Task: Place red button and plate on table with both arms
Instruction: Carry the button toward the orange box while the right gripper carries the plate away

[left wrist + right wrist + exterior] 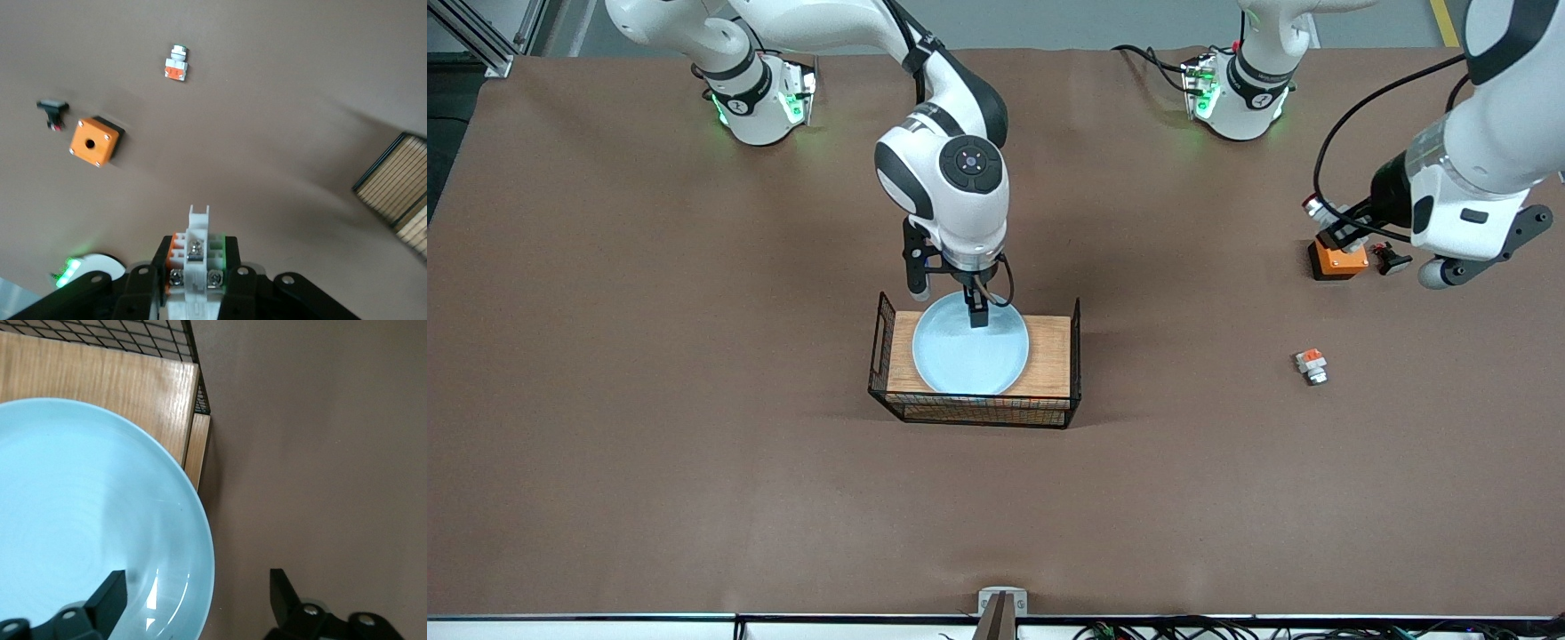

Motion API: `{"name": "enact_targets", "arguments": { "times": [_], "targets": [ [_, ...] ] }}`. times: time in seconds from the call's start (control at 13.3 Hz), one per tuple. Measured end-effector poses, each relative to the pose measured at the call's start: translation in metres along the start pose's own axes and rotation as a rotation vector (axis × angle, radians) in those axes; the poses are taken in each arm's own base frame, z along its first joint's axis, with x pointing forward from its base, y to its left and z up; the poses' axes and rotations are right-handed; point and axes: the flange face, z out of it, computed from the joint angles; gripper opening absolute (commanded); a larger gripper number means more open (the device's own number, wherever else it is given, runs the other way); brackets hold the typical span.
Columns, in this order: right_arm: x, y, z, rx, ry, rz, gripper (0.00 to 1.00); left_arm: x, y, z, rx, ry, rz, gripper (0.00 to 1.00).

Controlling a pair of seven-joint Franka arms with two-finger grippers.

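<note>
Two grippers in play. My right gripper point(951, 298) is down at the plate point(971, 343), fingers apart and straddling the rim edge nearest my bases: one finger point(100, 597) sits over the plate's inside, the other point(285, 590) is outside the rim over bare table. No clamp yet, rim sits in the gap.

Plate is pale blue, lying flat on the wood top of the wire basket point(1054, 356), mid-table. It covers most of the wood top and its rim overhangs the basket edge on the base side.

My left gripper point(195, 263) is up in the air at the left arm's end of the table, over the orange box point(1337, 259). Fingers clamped on the red button point(197, 250): white-grey unit, some orange and a bit of green showing between the pads, its white end sticking out past the fingertips. Off the table, carried.

Other bits on the table point(694, 444) at that end:
- orange box w/ hole in top, sitting flat
- small black part point(1392, 260) just beside the box, not touching
- white piece w/ orange top point(1312, 364), nearer the front cam than the box, well apart from it

Brown sheet covers the whole table. Basket and left-end parts are well apart.
</note>
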Motion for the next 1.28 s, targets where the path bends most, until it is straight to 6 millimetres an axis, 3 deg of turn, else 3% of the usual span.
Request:
{"name": "enact_targets", "arguments": {
  "times": [0.23,0.45,0.68,0.9,1.28],
  "targets": [
    [0.000,0.000,0.000,0.004,0.004,-0.003,0.47,0.021,-0.040,0.019,-0.004,-0.011,0.171,0.13],
    [-0.007,0.005,0.003,0.014,0.024,-0.029,0.05,0.033,-0.052,0.053,-0.010,-0.006,0.290,0.12],
    [-0.013,0.008,0.000,0.024,0.026,-0.040,0.00,0.033,-0.038,0.097,-0.009,0.006,0.368,0.12],
    [-0.017,0.003,-0.019,0.047,0.008,-0.036,0.00,0.026,-0.007,0.147,-0.015,0.030,0.425,0.12],
    [-0.022,0.009,-0.069,-0.024,0.017,-0.028,0.00,0.063,0.015,0.237,-0.005,0.060,0.477,0.13]
  ]
}}
